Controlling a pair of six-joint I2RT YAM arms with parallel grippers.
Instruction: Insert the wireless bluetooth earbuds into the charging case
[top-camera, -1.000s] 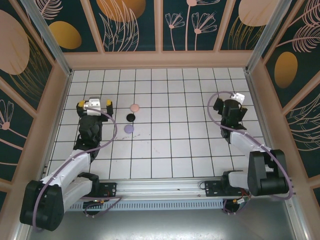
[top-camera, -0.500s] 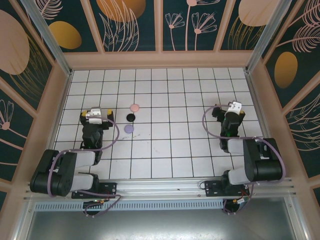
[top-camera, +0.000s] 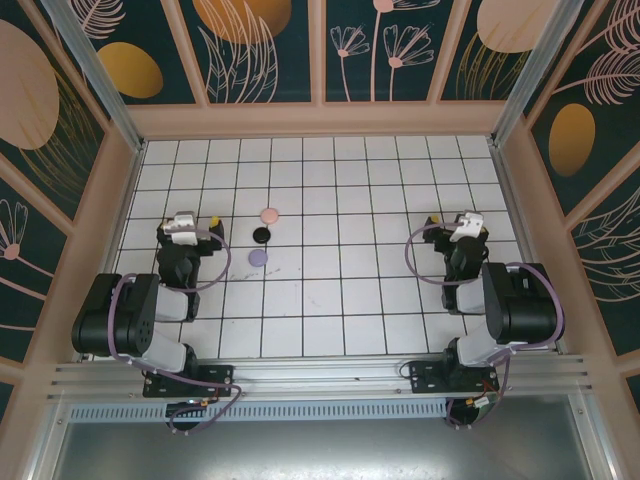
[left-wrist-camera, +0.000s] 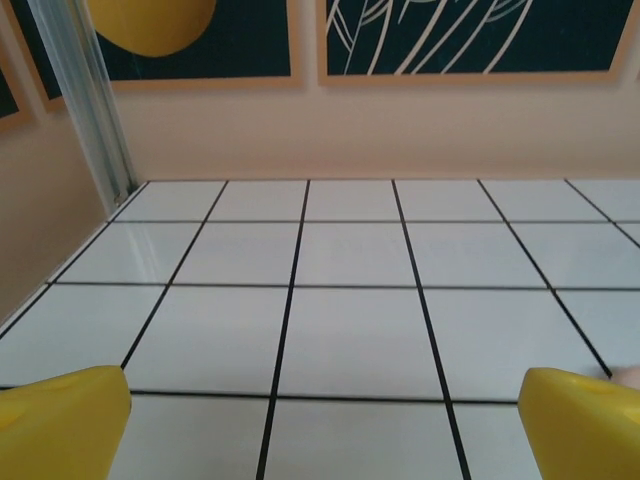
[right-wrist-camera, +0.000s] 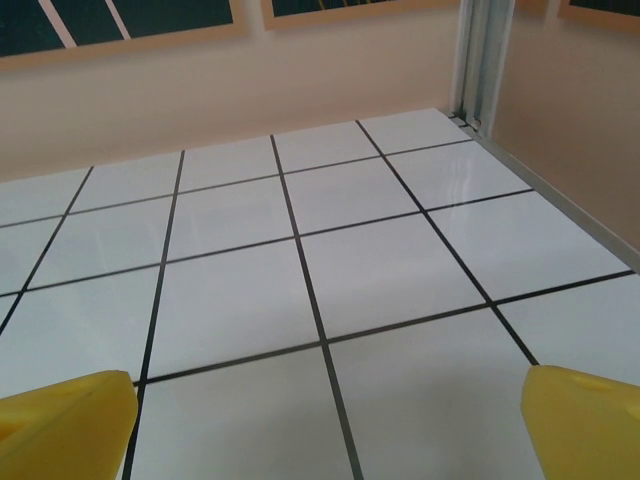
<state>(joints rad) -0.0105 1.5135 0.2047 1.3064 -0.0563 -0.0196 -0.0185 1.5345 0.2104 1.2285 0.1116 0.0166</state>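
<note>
Over the last second both arms have folded back toward their bases, elbows swinging forward. The left gripper (top-camera: 187, 222) and right gripper (top-camera: 462, 224) have drawn a little way back along the white tiled table (top-camera: 340, 300). The three round cases have not stirred. The pink case (top-camera: 268, 215) lies farthest, the black case (top-camera: 262, 235) just beside it, and the lavender case (top-camera: 258, 257) nearest. They sit in a short line just right of the left gripper and apart from it.

From above, each case reads as a flat, shut disc. The wireless bluetooth earbuds are too small to pick out at this range, and I cannot tell whether any lie inside the cases.

In the left wrist view the yellow fingertips (left-wrist-camera: 60, 420) are cut off at the bottom corners. They stand wide apart with bare tiles between them. A sliver of pale pink pokes in at the right edge just above the right-hand tip, too cropped to name.

In the right wrist view the right gripper's own tips (right-wrist-camera: 590, 425) are likewise spread wide and cropped at the corners, gripping nothing. Beyond them the tiles run to the peach wall (right-wrist-camera: 300, 70) and a corner post (right-wrist-camera: 485, 55).
</note>
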